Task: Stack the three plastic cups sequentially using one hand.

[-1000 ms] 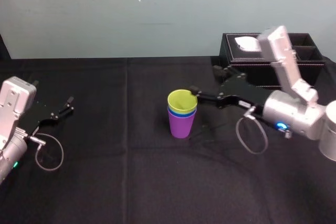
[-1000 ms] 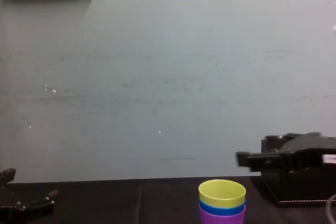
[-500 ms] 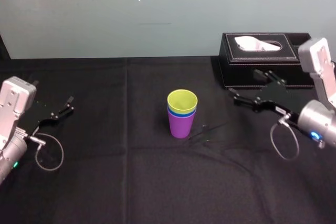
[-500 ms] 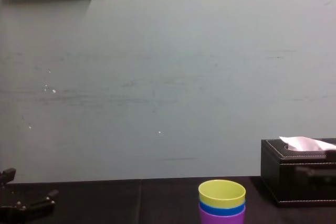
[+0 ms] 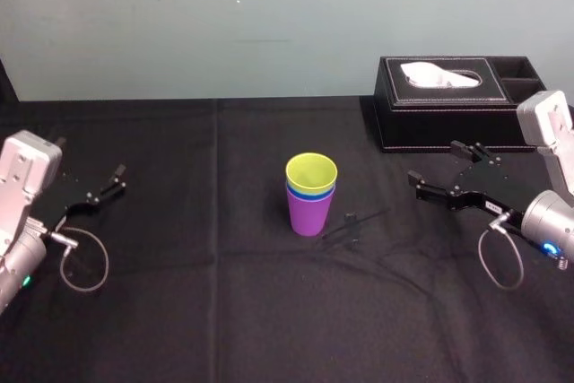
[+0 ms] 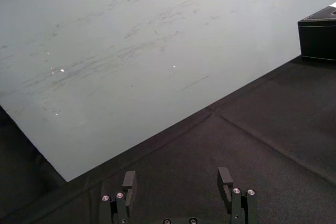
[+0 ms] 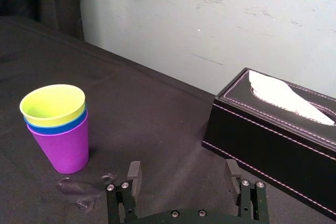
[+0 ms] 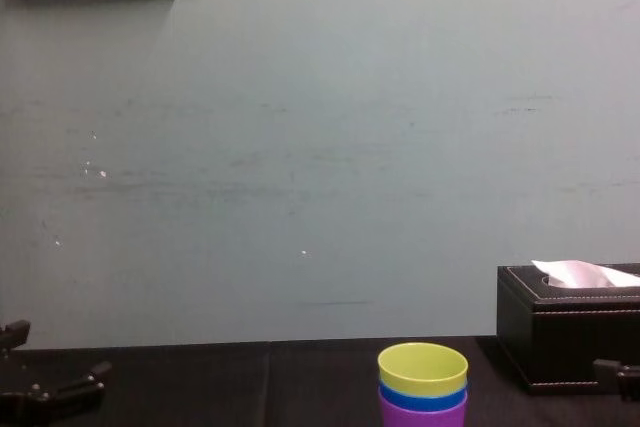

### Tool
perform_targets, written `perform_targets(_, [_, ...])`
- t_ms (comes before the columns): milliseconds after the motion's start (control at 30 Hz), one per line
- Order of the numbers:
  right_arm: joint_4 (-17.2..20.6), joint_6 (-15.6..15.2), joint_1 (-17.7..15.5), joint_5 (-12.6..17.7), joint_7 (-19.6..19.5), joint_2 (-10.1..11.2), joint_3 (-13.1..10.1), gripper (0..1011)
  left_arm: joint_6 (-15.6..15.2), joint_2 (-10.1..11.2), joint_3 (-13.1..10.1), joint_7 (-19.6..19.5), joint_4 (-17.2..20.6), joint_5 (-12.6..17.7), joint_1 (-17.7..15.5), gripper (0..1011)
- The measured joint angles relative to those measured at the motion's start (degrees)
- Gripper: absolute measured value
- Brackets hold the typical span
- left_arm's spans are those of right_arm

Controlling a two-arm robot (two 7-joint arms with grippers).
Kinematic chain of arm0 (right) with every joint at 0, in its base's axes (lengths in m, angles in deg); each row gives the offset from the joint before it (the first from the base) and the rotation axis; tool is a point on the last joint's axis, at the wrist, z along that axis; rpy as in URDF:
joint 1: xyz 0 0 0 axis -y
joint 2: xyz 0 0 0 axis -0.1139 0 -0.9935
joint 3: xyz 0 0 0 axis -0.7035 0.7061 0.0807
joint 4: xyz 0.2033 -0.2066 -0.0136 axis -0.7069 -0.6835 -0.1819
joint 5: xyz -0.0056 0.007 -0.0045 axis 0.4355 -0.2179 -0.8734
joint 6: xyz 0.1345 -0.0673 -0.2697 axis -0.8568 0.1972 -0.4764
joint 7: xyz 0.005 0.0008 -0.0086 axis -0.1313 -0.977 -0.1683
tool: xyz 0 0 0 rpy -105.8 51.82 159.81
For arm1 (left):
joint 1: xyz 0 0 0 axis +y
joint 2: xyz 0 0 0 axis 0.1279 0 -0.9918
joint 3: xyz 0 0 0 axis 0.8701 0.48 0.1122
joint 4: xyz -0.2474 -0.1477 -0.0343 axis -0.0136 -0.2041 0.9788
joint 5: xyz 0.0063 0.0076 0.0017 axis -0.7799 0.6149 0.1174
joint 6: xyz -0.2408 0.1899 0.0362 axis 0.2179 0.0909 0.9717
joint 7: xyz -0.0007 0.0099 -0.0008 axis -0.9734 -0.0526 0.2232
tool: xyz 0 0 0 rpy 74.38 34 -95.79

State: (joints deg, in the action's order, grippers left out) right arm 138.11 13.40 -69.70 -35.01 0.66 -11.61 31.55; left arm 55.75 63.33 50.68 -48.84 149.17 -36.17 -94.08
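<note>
The three plastic cups stand nested in one stack (image 5: 310, 195) at the table's middle: purple (image 7: 60, 142) at the bottom, a blue rim (image 7: 55, 124) above it, yellow-green (image 7: 52, 103) on top. The stack's top also shows in the chest view (image 8: 422, 379). My right gripper (image 5: 434, 164) hovers well to the right of the stack, open, with nothing between its fingers (image 7: 184, 174). My left gripper (image 5: 109, 182) hovers still at the table's left edge, open and empty (image 6: 177, 182).
A black tissue box (image 5: 448, 114) with a white tissue stands at the back right, just behind the right gripper. Black cloth (image 5: 224, 311) covers the table. A pale wall (image 8: 320, 147) rises behind it.
My right gripper has drawn back from the cup stack to the right and lower, staying open. The stack and the left arm have not moved.
</note>
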Motion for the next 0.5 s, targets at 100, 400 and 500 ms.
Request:
perform_targets(100, [0.1,0.0,0.0,0.0,0.0,0.0,0.0,1004,0.0,0.0,0.0,0.0,0.0,0.0,0.0,1010])
perform_targets(400, [0.3,-0.1,0.0,0.1,0.0,0.0,0.0,1004,0.0,0.0,0.0,0.0,0.0,0.0,0.0,1010])
perform_targets(500, [0.4,-0.1,0.1,0.2,0.0,0.0,0.0,1004,0.0,0.0,0.0,0.0,0.0,0.0,0.0,1010])
